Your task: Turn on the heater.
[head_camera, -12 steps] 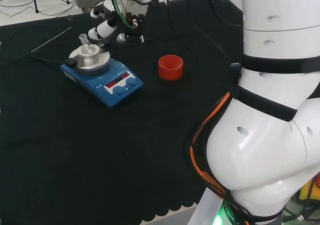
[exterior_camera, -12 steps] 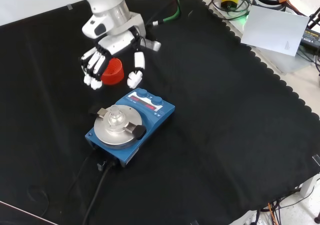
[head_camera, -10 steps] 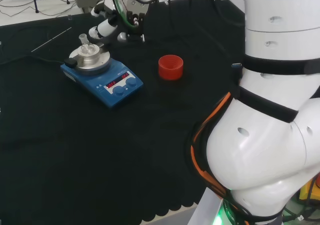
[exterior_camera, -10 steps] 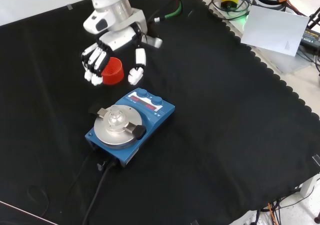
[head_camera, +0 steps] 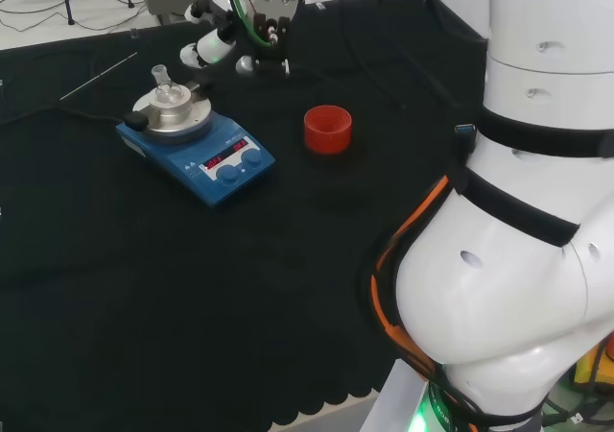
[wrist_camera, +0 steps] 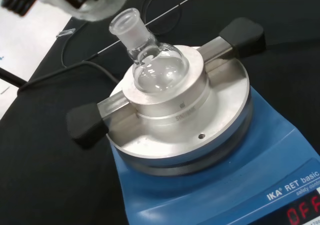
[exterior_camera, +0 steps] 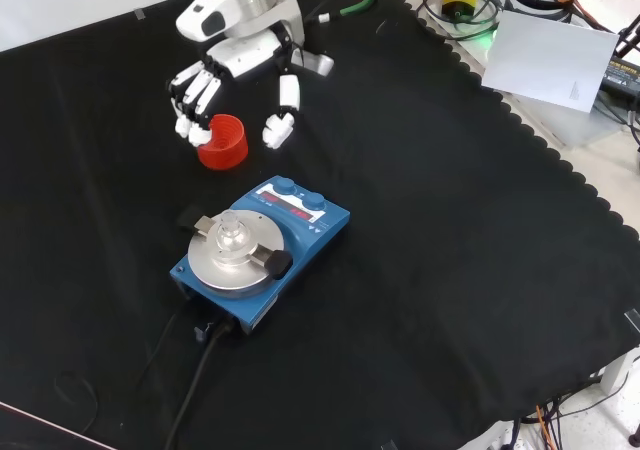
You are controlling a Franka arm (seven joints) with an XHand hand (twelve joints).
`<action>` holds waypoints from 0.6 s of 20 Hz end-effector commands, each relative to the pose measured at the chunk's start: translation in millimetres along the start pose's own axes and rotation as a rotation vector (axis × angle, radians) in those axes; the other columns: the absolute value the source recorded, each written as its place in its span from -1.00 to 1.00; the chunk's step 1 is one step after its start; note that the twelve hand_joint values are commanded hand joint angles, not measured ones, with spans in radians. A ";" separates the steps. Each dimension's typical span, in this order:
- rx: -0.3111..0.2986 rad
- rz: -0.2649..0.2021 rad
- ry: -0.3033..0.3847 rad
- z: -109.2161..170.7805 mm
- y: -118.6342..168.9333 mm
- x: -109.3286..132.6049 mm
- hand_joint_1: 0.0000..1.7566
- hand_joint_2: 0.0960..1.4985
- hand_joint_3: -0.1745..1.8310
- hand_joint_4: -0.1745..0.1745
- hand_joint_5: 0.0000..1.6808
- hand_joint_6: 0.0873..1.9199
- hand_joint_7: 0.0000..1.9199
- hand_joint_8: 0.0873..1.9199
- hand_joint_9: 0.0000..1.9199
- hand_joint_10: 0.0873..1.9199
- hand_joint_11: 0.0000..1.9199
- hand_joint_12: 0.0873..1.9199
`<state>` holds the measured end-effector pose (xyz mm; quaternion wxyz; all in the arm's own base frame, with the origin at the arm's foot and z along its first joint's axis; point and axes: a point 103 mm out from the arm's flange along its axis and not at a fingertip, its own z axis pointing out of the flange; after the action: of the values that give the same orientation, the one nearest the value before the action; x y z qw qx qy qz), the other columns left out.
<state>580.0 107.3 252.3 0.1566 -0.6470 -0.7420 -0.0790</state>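
Note:
The heater [exterior_camera: 262, 250] is a blue box with a round metal block on top, two blue knobs [exterior_camera: 300, 194] and red lit displays [head_camera: 224, 154]. A small clear round flask [wrist_camera: 150, 60] sits in the block [wrist_camera: 175, 115], also visible as the flask [head_camera: 163, 84] in the head view. The hand [exterior_camera: 232, 75] hovers above the cloth beyond the heater in the front view, fingers relaxed and spread, holding nothing. It only overlaps a red cup [exterior_camera: 222, 141] in that view. In the head view the hand [head_camera: 213, 43] is behind the heater [head_camera: 195, 144], apart from it.
A red cup [head_camera: 327, 128] stands right of the heater in the head view. A black cable [exterior_camera: 195, 370] leaves the heater toward the front edge. A thin metal rod [head_camera: 96, 77] lies on the cloth at the far left of the head view. The arm's white links [head_camera: 518, 211] stand at its right.
The hand has risen and drawn away from the heater, toward the top of the front view. The heater, flask and red cup have stayed put.

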 end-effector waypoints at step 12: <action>0.144 0.021 -0.154 -7.0 -84.5 4.9 0.26 -0.29 0.00 0.11 -0.37 -0.86 -0.06 -0.50 0.15 -0.67 -0.15 0.23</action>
<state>527.5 101.6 266.1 0.1581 -0.6476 -0.7452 -0.0168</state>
